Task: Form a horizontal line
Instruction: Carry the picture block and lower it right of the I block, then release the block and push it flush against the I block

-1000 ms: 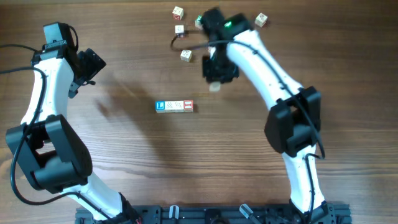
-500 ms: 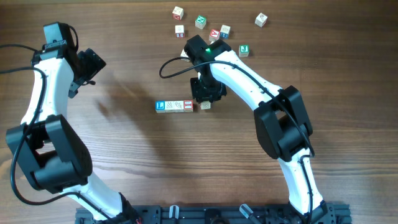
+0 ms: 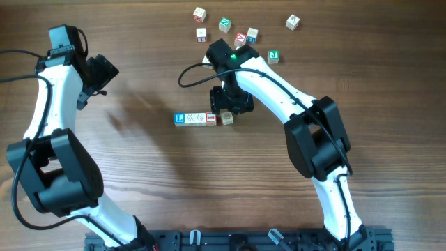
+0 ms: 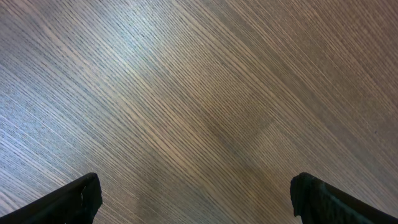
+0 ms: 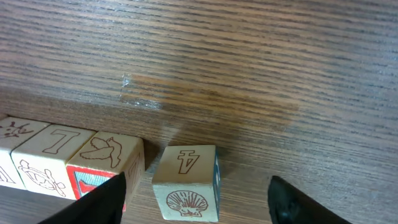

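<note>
Wooden table [image 3: 139, 160] from overhead: the horizontal line [image 3: 195, 119] lies near the middle, blue "L" face at its 9 o'clock end, red face at its 3 o'clock end. A pale cube [image 3: 227, 118] sits just beside that red end, a touch out of square. The right gripper [image 3: 231, 104] hangs over it from 12 o'clock. I judge the task nearly done: what is left is closing the slit and squaring the cube. Loose cubes [image 3: 240, 35] are scattered at 12 o'clock, well apart from the row. A dark cable [image 3: 191, 73] loops at the arm's 9 o'clock side, clear of the row. The left gripper [image 3: 104, 72] is parked far off at 10 o'clock.

Left wrist: both fingers [image 4: 74, 199] are spread wide over bare wood grain, with nothing between them.

Right wrist: the fingers [image 5: 298, 202] stand wide apart and hold nothing. The pale cube [image 5: 185, 183], marked "4" with a shell on its front, rests free on the table between them. A thin gap separates it from the red-faced cube [image 5: 106, 158] at 9 o'clock. The finger on that side hangs close to the red-faced cube, so a careless nudge could knock the row.
</note>
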